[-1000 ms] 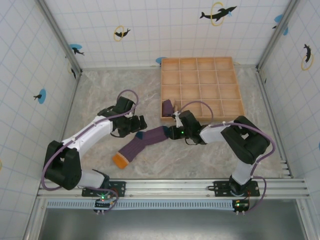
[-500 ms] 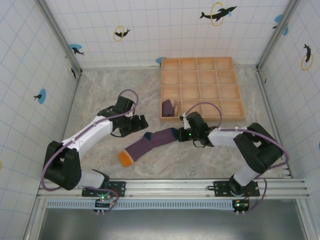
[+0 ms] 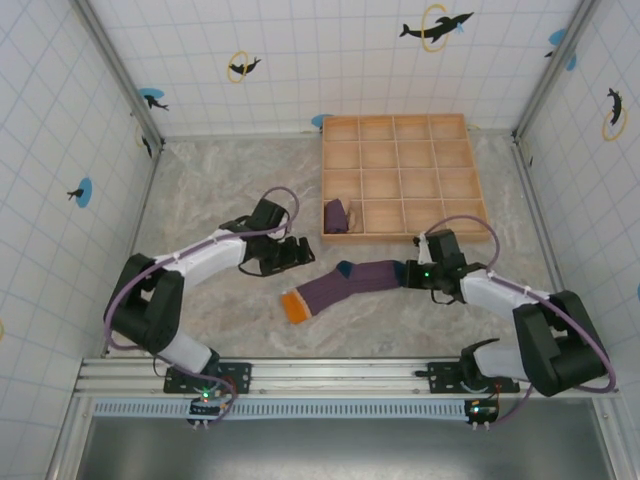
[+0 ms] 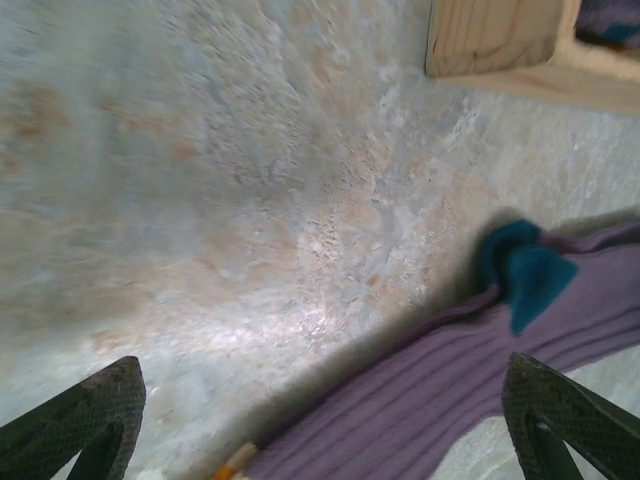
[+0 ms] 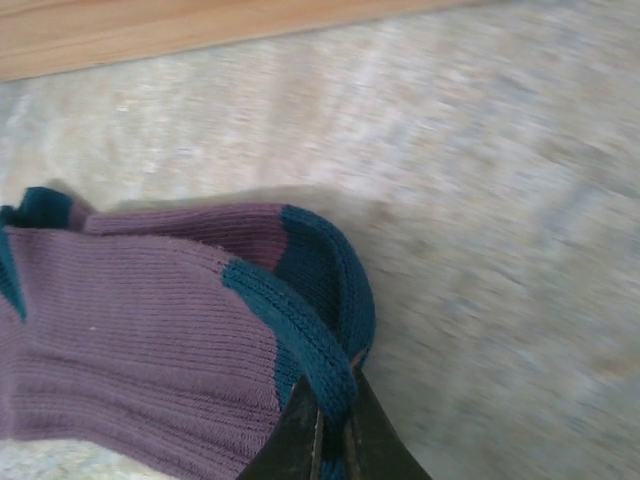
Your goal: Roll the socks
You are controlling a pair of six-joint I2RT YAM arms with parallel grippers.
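Right claw [image 3: 409, 273] pinches sock [image 3: 345, 286] toe tight. Left claw [image 3: 299, 252] wide, nothing held. Lay sock flat on bench [image 3: 215, 190], roll slow.

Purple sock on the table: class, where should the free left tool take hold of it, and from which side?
Probably the orange cuff end, coming down from above. The sock lies flat and stretched out, its teal toe pinched by the shut right tool, so the cuff is the loose end, and the open left tool hovers close by.

top: overhead, far | wrists: low, close | shared: sock [image 3: 345, 285]
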